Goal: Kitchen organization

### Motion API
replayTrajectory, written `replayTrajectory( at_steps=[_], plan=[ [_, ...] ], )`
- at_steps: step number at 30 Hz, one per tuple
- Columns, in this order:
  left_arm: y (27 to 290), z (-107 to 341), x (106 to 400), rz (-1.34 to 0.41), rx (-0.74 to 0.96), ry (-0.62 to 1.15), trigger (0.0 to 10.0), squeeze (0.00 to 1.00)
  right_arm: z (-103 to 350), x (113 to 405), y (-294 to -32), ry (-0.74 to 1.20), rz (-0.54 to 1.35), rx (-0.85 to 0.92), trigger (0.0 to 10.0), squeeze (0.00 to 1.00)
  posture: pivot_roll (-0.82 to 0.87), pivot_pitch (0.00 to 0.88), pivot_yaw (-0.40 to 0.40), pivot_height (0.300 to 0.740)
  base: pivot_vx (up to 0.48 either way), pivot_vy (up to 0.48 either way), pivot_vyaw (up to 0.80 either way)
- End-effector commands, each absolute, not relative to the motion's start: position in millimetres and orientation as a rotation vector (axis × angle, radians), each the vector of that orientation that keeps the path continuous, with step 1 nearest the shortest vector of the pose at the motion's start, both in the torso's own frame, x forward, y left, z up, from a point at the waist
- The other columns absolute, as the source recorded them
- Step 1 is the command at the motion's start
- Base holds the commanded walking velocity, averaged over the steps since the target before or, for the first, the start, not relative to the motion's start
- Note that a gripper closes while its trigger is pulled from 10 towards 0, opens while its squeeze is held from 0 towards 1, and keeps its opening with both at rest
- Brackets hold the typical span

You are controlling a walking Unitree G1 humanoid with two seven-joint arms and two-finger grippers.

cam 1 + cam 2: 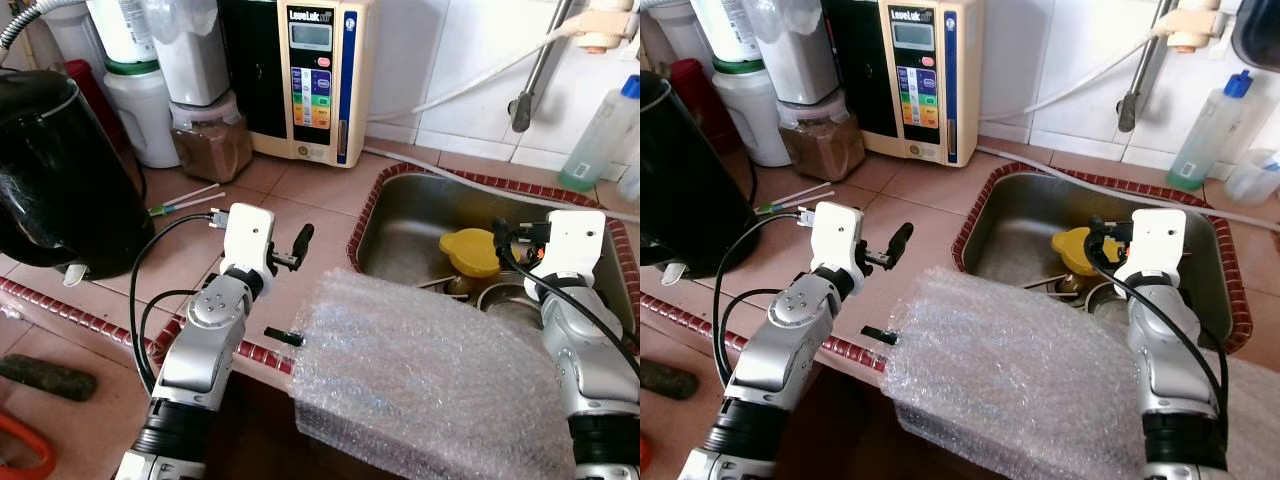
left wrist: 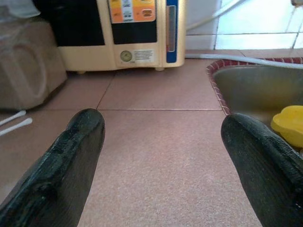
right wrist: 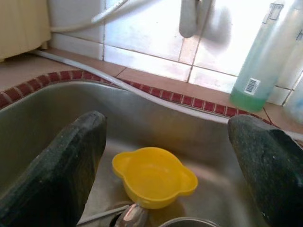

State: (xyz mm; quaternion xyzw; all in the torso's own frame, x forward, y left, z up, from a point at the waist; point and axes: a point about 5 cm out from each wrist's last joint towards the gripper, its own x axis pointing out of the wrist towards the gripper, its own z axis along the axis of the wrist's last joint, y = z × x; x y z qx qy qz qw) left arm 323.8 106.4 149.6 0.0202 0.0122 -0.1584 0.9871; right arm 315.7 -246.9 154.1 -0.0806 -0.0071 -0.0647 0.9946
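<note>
A yellow bowl (image 1: 470, 250) lies in the steel sink (image 1: 410, 215), beside a metal pot (image 1: 510, 300). My right gripper (image 3: 168, 125) hangs open over the sink, and the yellow bowl (image 3: 154, 176) sits just below and between its fingers without touching them. My left gripper (image 1: 292, 288) is open above the tiled counter to the left of the sink, holding nothing. One of its fingers (image 1: 285, 336) hangs near the edge of a sheet of bubble wrap (image 1: 430, 380) that drapes over the counter's front edge.
A black kettle (image 1: 60, 170) stands at the left. A cream water ioniser (image 1: 315, 75), a jar of brown powder (image 1: 210, 145) and white containers line the back wall. Cotton swabs (image 1: 185, 200) lie on the counter. A green-tinted bottle (image 1: 598, 135) stands behind the sink.
</note>
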Motion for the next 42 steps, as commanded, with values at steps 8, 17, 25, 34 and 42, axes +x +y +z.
replayTrajectory(
  at_steps=[8, 17, 25, 34, 42],
  plan=[
    [106, 153, 325, -0.316, 0.003, 0.033, 10.0, 0.00, 160, 314, -225, -0.017, -0.054, -0.169, 10.0, 0.90, -0.08, 0.021, 0.054, 0.740, 0.000, 0.000, -0.78],
    [106, 155, 332, -0.296, -0.032, 0.019, 10.0, 0.00, 163, 318, -224, 0.010, -0.098, -0.139, 10.0, 0.80, -0.10, 0.020, -0.011, 0.740, 0.000, 0.000, -0.77],
    [111, 155, 328, -0.267, -0.054, 0.020, 10.0, 0.00, 170, 319, -204, 0.003, -0.002, -0.145, 10.0, 0.73, -0.09, 0.043, 0.033, 0.740, 0.000, 0.000, -0.68],
    [115, 154, 327, -0.250, -0.110, 0.019, 10.0, 0.00, 149, 317, -175, 0.021, 0.028, -0.088, 10.0, 0.00, -0.07, 0.030, 0.036, 0.740, 0.000, 0.000, 0.00],
    [113, 164, 333, -0.245, -0.127, -0.011, 10.0, 0.00, 175, 331, -174, -0.108, -0.115, -0.021, 10.0, 0.00, -0.07, 0.023, 0.018, 0.740, 0.000, 0.000, 0.00]
  ],
)
